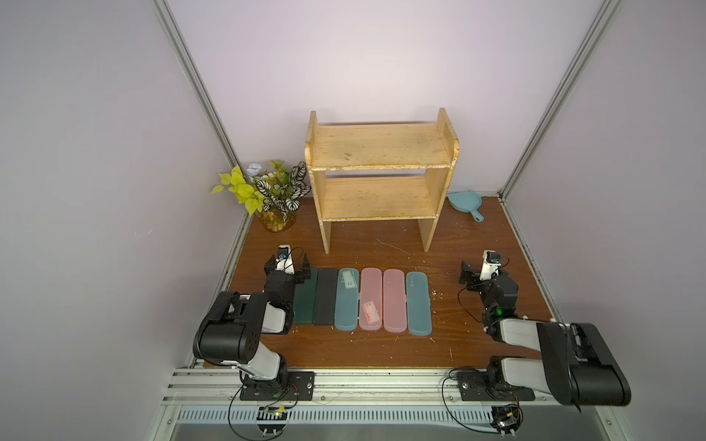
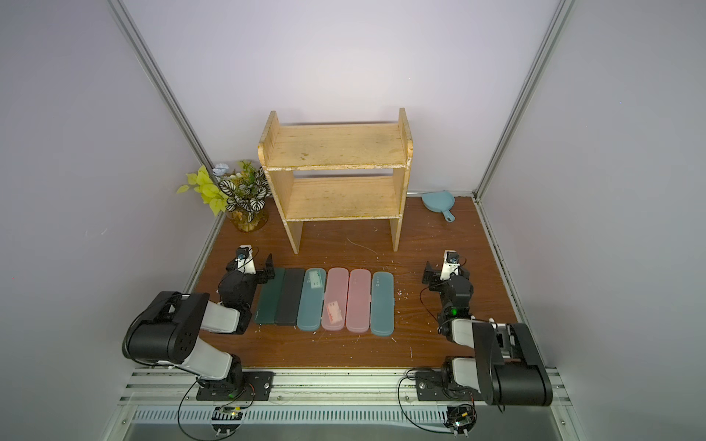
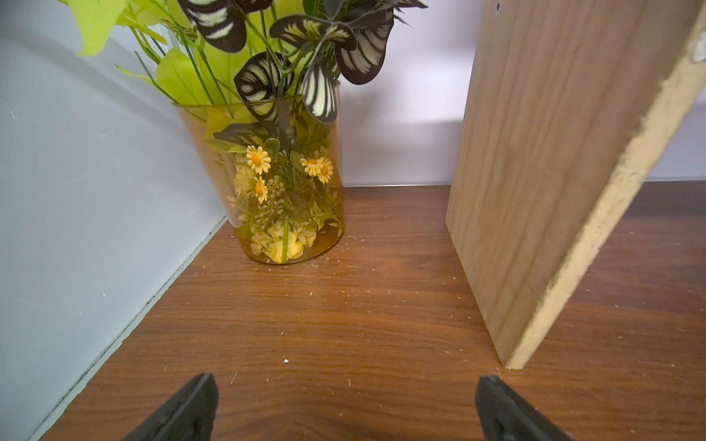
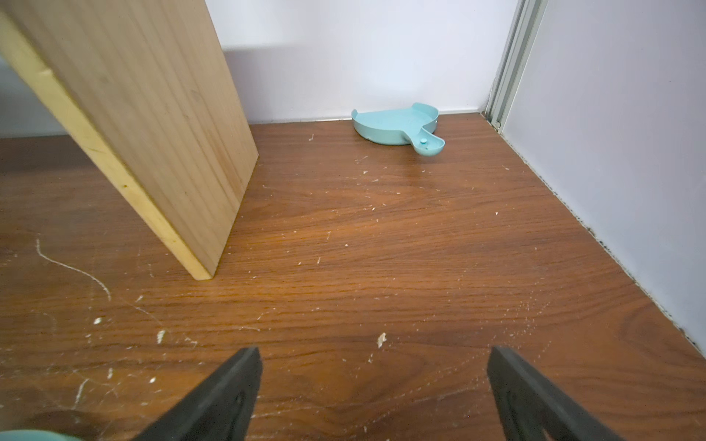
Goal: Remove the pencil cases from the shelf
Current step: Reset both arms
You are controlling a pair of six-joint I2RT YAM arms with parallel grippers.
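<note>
The wooden shelf (image 1: 382, 149) (image 2: 336, 147) stands at the back with both tiers bare. Several pencil cases lie side by side on the table in front of it: dark green (image 1: 305, 301), black (image 1: 324, 301), teal (image 1: 347, 299), two pink (image 1: 370, 294) (image 1: 395, 301) and teal (image 1: 419, 303). My left gripper (image 1: 287, 264) (image 3: 345, 385) is open and holds nothing, low at the far end of the dark green case. Right of the row, my right gripper (image 1: 483, 273) (image 4: 376, 359) is open over bare wood. Each wrist view shows a shelf side panel (image 3: 554, 172) (image 4: 145, 114).
A glass vase of artificial plants (image 1: 275, 202) (image 3: 275, 183) stands in the back left corner beside the shelf. A blue dustpan (image 1: 464, 202) (image 4: 397, 124) lies in the back right corner. Walls close in the table on three sides.
</note>
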